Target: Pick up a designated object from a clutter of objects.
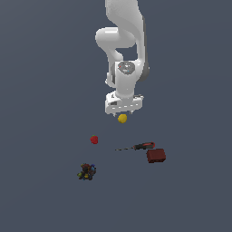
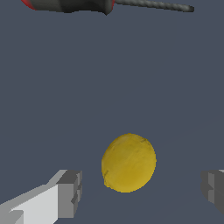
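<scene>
Two fingers (image 2: 65, 192) apart around the ball (image 2: 128, 162); I'm watching my end effector (image 2: 142, 190), an off-centre close could roll it toward the screwdriver (image 2: 105, 5).

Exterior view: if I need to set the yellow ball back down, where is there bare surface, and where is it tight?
Bare: the wide stretch at the exterior view's left of the red fruit, and the band between it and the dark lump. Tight: around the screwdriver and dark red box, close together. The open gripper brackets the yellow ball.
</scene>
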Action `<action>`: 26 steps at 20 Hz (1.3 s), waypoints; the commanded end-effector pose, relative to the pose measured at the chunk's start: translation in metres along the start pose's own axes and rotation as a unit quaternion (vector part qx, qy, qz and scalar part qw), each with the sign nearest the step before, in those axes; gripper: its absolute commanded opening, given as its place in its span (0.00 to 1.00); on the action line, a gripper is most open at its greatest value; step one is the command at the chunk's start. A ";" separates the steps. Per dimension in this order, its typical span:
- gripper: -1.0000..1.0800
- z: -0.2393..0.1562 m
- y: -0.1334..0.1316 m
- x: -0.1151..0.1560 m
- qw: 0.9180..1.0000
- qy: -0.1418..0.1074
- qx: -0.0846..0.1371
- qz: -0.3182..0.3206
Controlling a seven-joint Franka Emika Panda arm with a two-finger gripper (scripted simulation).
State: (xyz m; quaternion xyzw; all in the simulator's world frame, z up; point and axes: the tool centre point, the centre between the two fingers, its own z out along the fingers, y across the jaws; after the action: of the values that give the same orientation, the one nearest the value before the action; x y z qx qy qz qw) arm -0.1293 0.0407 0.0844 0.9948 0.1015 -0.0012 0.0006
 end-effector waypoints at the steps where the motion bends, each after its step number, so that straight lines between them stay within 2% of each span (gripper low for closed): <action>1: 0.96 0.004 -0.001 -0.005 1.000 0.001 0.000 -0.002; 11: 0.96 0.011 -0.002 -0.008 1.000 0.001 0.000 -0.002; 26: 0.96 0.056 -0.002 -0.008 1.000 0.001 0.001 -0.003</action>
State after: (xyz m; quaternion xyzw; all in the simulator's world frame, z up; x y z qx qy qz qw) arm -0.1385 0.0409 0.0308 0.9945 0.1044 -0.0006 -0.0001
